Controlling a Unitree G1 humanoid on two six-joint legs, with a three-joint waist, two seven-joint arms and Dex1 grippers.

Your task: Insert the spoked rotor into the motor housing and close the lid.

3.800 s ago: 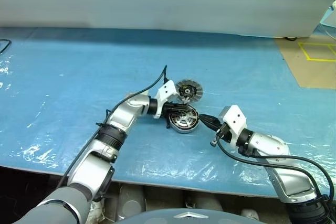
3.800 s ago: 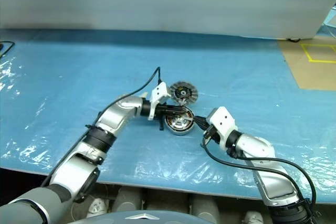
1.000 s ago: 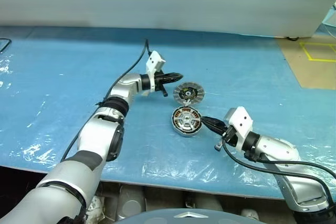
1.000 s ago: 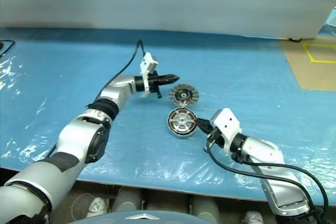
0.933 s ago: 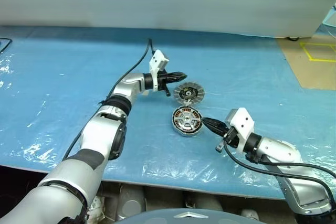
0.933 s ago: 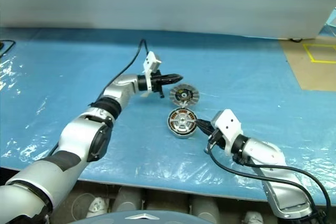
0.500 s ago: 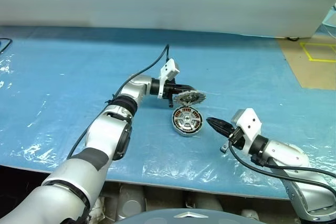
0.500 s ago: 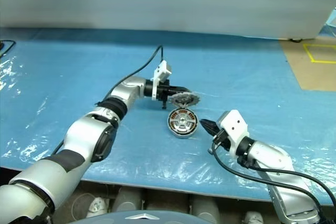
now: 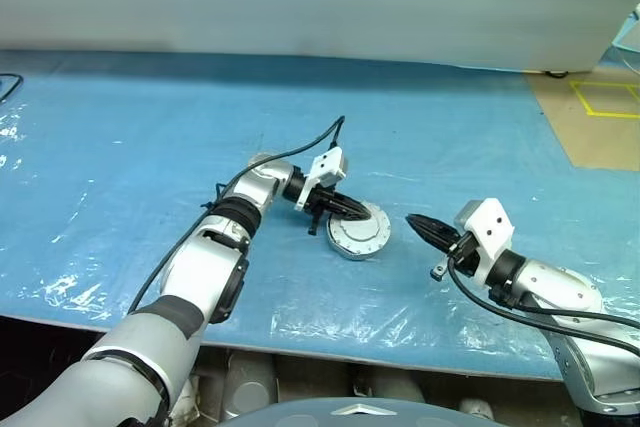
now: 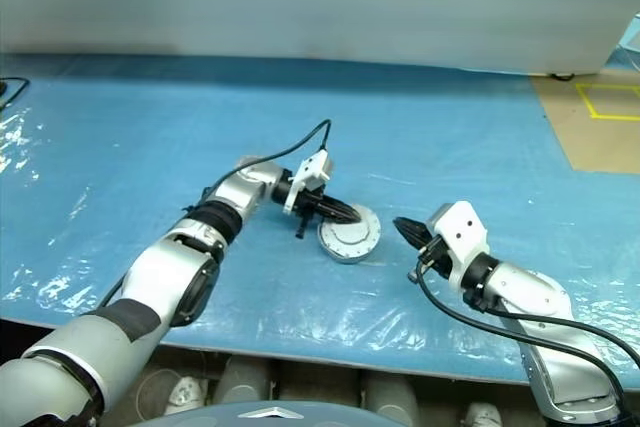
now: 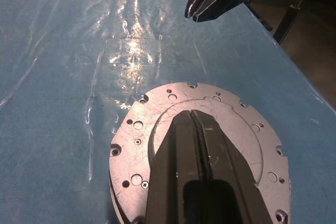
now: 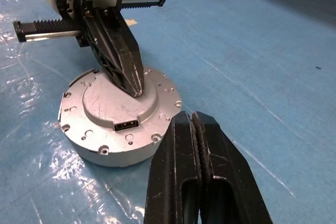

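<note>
Lid (image 9: 359, 237), a round silver-grey metal disc with a raised flat centre and small holes round its rim, lay face-down on top of the shallow silver motor housing (image 12: 105, 153) on the blue plastic-covered desk (image 9: 120, 147). Half a second earlier the lid had stood beside the open housing, whose copper windings and spoked rotor were exposed; those parts were now hidden under the plate, so the rotor was judged already seated and the closing step nearly done. Left gripper (image 9: 360, 215), black two-fingered, had its fingers pressed together with nothing between them, the tips resting on the lid's raised centre as if pressing it home. Right gripper (image 9: 414, 221) was likewise closed and empty, hovering just beside the stack on the robot's right without touching it. The assembled stack lay flat, its axis vertical; being round it had no long axis, though a small rectangular slot (image 12: 126, 126) on the raised centre faced the right gripper. Whether the lid was fully seated could not be told.
</note>
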